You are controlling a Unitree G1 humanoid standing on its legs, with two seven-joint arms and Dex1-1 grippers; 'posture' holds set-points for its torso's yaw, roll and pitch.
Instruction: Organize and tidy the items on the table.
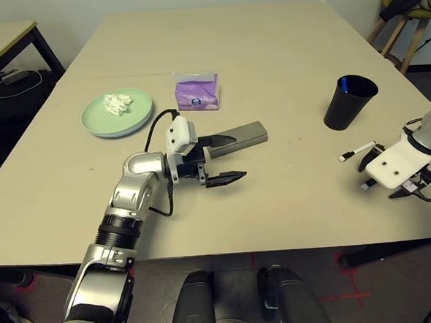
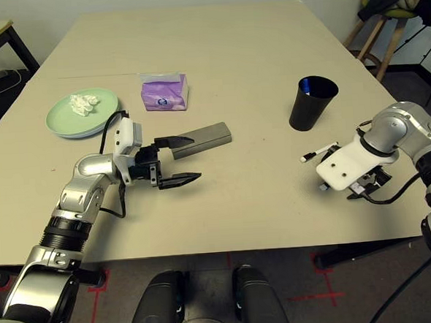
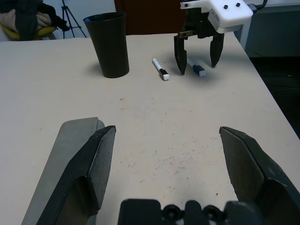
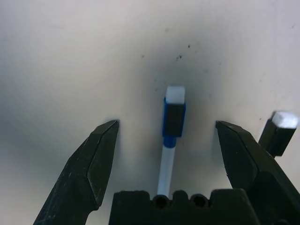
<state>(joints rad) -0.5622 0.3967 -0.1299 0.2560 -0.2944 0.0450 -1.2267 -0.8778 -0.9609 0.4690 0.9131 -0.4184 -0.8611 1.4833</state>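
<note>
Pens: two white pens, one blue-capped (image 4: pixel 173 117), one black-capped (image 3: pixel 160 69), lie on the bench (image 1: pixel 267 56) near the black cup (image 1: pixel 349 102).
Right end effector (image 3: pixel 198 65): released, straddling the blue-capped pen.
Left end effector (image 1: pixel 219 160): released, beside the grey case (image 1: pixel 239 136).
Handling: likely light, stiff, prone to rolling; pinch mid-barrel.
Views: right wrist view reveals the straddle; head views show the plates (image 1: pixel 117 112).

Head stereo pair looking down over table (image 1: pixel 283 62), wrist cameras close, both catching the blue-capped pen (image 4: pixel 172 123).

Smooth matt table (image 1: pixel 268 63), crumpled tissue (image 1: pixel 117 102)
</note>
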